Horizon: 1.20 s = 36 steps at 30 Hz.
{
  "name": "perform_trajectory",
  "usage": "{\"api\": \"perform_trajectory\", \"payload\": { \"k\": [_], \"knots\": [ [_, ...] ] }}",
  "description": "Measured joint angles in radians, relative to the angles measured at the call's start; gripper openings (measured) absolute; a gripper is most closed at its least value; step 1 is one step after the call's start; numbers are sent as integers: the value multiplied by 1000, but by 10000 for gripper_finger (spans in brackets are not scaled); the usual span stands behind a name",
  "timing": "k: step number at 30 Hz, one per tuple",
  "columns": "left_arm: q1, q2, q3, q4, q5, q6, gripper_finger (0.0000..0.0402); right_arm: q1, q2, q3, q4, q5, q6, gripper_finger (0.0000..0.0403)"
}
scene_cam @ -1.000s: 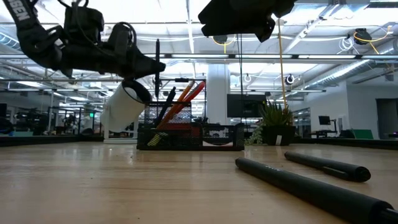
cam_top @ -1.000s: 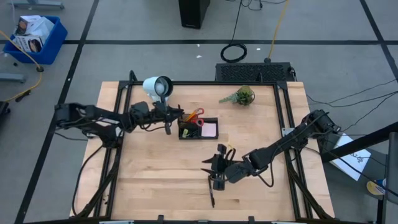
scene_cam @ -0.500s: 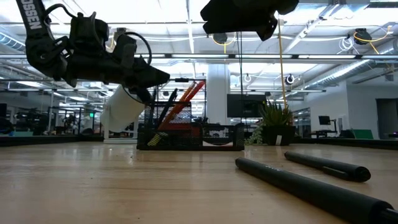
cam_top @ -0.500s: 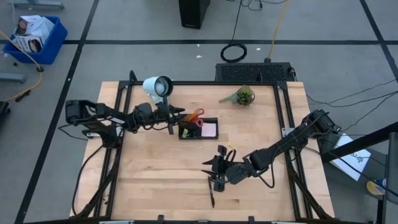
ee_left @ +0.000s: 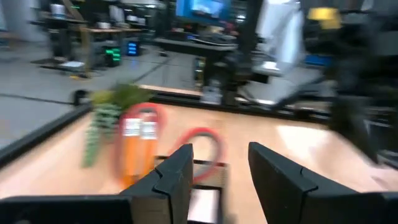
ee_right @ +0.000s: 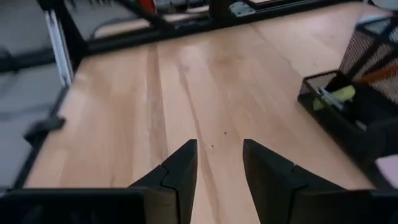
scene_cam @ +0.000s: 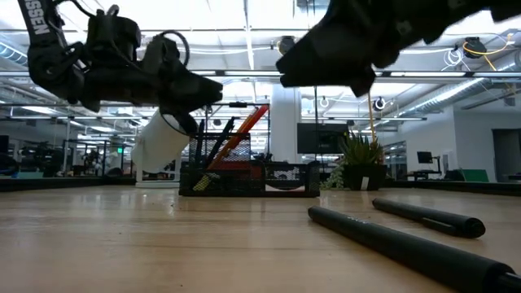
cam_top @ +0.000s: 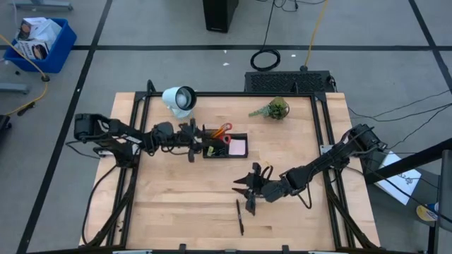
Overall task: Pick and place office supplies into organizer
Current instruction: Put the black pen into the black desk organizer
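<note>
The black organizer (cam_top: 215,151) sits mid-table toward the far side. It holds red-handled scissors (cam_top: 222,131), orange pencils (scene_cam: 244,126) and a pink sticky pad (cam_top: 239,147). A small yellow piece (ee_right: 339,94) lies in one compartment. My left gripper (cam_top: 192,135) hovers open and empty just left of the organizer, and its wrist view (ee_left: 217,174) looks over the scissors. My right gripper (cam_top: 247,188) is open and empty above the table's middle, shown with spread fingers in its wrist view (ee_right: 219,165). Two black pens (scene_cam: 391,238) (scene_cam: 431,217) (cam_top: 239,217) lie flat on the wood, one of them near my right gripper.
A white round lamp (cam_top: 180,99) stands behind my left gripper, close to the far-left corner. A small green plant (cam_top: 275,108) and a black mesh panel (cam_top: 289,81) are at the far edge. Bare wood (cam_top: 176,204) stretches over the near-left part of the table.
My right gripper has turned only a little and barely moved. The pens have stayed on the table. My left gripper has stayed beside the organizer while its arm shifted a little.
</note>
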Motion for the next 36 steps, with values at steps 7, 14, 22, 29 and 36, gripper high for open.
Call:
{"api": "perform_trajectory", "payload": {
  "k": [7,14,22,29,36],
  "knots": [
    [-178,-30,0,2,18,51,161,1,0,-172,336,-5,168,117],
    [-382,-63,1,2,-60,81,161,40,0,-213,359,21,207,120],
    [-481,-64,3,-4,-193,104,161,85,0,-3,-28,130,251,107],
    [-540,-64,3,-61,-201,-19,161,185,84,330,-352,76,359,91],
    [-601,-64,3,-91,-256,-38,161,208,283,658,-1075,30,855,72]
  ]
}}
